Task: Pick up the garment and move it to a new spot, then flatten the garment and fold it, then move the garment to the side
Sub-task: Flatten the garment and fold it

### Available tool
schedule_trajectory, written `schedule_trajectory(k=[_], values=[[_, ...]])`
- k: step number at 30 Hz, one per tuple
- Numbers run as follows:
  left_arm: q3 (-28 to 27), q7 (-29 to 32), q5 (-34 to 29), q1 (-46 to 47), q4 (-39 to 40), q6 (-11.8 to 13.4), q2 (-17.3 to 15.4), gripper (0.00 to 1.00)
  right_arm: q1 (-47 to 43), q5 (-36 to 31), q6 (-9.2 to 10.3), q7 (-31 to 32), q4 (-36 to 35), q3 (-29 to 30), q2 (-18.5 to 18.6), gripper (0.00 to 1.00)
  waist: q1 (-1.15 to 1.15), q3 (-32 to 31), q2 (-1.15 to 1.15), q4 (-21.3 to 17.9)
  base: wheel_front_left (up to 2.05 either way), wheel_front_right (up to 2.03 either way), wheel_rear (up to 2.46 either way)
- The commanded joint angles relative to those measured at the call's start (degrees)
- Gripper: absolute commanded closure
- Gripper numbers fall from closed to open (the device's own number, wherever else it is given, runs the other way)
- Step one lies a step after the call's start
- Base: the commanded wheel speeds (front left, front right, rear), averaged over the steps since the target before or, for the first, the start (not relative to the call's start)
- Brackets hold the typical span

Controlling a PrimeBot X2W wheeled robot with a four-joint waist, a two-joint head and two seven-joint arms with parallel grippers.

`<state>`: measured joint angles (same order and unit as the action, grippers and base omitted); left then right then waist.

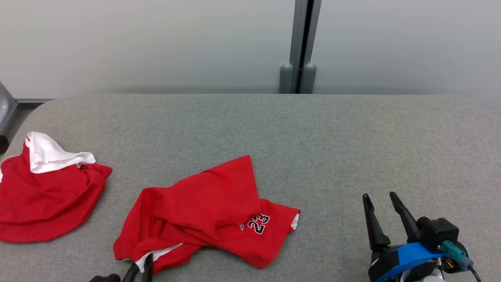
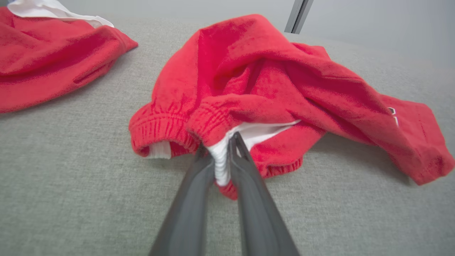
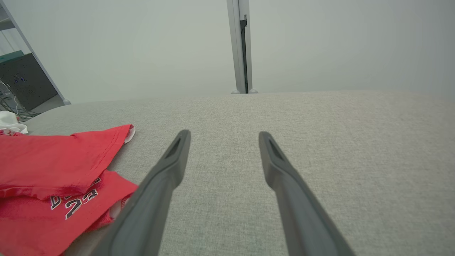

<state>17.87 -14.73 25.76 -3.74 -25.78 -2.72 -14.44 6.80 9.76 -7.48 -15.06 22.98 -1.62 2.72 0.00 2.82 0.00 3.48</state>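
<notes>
The garment is a crumpled pair of red shorts with white lining and a "23" print, lying near the front middle of the grey table. In the left wrist view the garment bunches up, its elastic waistband nearest the camera. My left gripper is shut on the white inner edge of that waistband; in the head view the left gripper pokes up at the bottom edge under the shorts' near corner. My right gripper stands open over bare table to the right of the shorts, nothing between its fingers. The shorts' printed leg lies left of it.
A second red and white garment lies heaped at the table's left end. The grey fabric table top stretches wide behind and to the right. A pale wall with a metal post stands behind the far edge.
</notes>
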Motion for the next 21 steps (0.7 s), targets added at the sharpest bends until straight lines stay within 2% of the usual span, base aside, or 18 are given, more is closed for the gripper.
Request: schedule_trajectory(k=[1,6,9,12,17,21], values=[[-0.71,-0.25,0.22,0.25,1.40,0.61,-0.10,0.00,-0.72,0.44,-0.03,-0.18,0.20,-0.15,0.31,0.00,0.00,-0.16,0.00,-0.16,0.00,0.00,0.00],[-6.08,-0.49,-1.52,0.97,9.10,2.52,1.02,0.00,-0.92,0.13,-0.03,-0.18,0.22,0.55,0.32,0.00,0.00,-0.54,0.00,-0.55,0.00,0.00,0.00],[-11.57,-0.48,-3.19,0.51,14.29,2.97,3.05,0.00,-1.19,-0.27,-0.03,-0.18,0.30,1.01,0.30,0.00,0.00,-0.81,0.00,-0.79,0.00,0.00,0.00],[-14.68,-0.48,-5.26,0.41,16.68,3.75,4.66,0.00,-1.13,-0.41,-0.03,-0.18,0.52,1.15,0.32,0.00,0.00,-1.02,0.00,-0.95,0.00,0.00,0.00],[-18.94,-0.49,-9.40,1.71,16.72,3.59,5.77,0.00,-0.73,-0.48,-0.03,-0.18,0.58,0.99,0.32,0.00,0.00,-0.96,0.00,-1.37,0.00,0.00,0.00],[-20.86,-0.49,-12.14,2.32,14.48,2.32,6.43,0.00,-0.29,-0.50,-0.03,-0.18,0.61,1.05,0.31,0.00,0.00,-0.58,0.00,-1.86,0.00,0.00,0.00]])
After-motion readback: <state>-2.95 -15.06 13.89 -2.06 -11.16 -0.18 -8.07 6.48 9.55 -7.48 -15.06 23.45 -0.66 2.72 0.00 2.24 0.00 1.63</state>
